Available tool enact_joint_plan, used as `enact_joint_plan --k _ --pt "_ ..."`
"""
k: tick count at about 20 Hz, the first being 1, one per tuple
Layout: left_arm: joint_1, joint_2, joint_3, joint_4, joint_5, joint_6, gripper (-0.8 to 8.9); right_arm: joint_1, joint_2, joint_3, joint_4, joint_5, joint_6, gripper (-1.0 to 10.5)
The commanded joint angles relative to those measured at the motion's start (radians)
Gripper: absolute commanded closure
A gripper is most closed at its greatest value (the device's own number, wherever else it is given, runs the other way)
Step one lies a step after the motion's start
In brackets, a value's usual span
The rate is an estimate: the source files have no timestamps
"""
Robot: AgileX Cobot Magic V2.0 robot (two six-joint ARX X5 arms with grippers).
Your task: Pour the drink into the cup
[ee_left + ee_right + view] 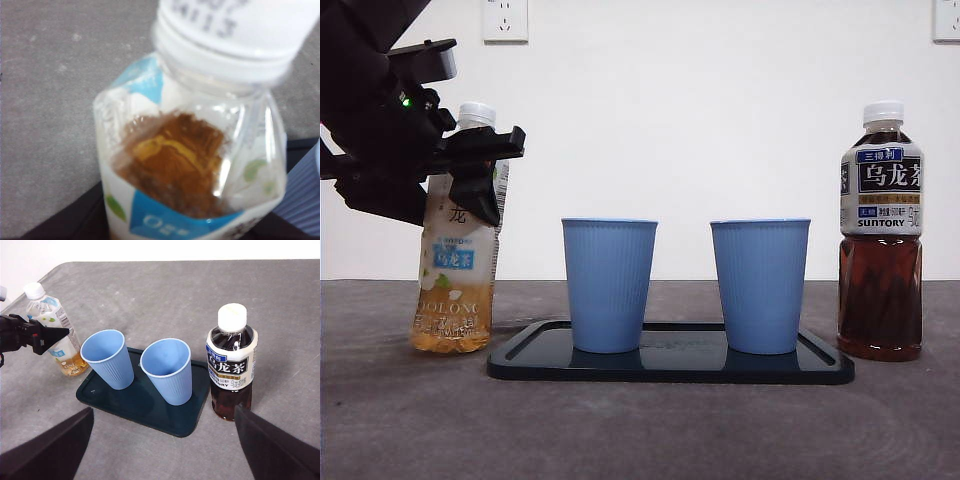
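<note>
Left claw (470, 165) clamped on the upper part of the pale oolong bottle (455, 290) — cap on, standing on the table (640, 420) just left of the dark tray (670, 365). On that tray, two blue cups (609, 285) (760, 285). Right of it, the dark tea bottle (880, 240). Right claw (160, 450) — jaws wide apart — hangs above the table's near side.

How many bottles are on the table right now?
2: the pale oolong bottle beside the tray's left end, at the left end effector; the dark Suntory bottle beside its right end.
</note>
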Motion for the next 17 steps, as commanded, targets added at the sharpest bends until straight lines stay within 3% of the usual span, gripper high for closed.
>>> enact_joint_plan --k 1,10,17 --pt "-0.005 0.0 0.017 0.002 -0.001 -0.006 5.77 0.006 0.003 0.008 0.006 -0.003 -0.005 5.0" --pt "-0.024 -0.145 0.018 -0.154 -0.001 -0.018 2.58 0.006 0.003 0.008 0.006 -0.002 -0.005 5.0" --pt "-0.098 -0.444 0.023 -0.447 0.0 -0.051 2.51 0.006 0.003 0.008 0.005 -0.021 -0.005 5.0"
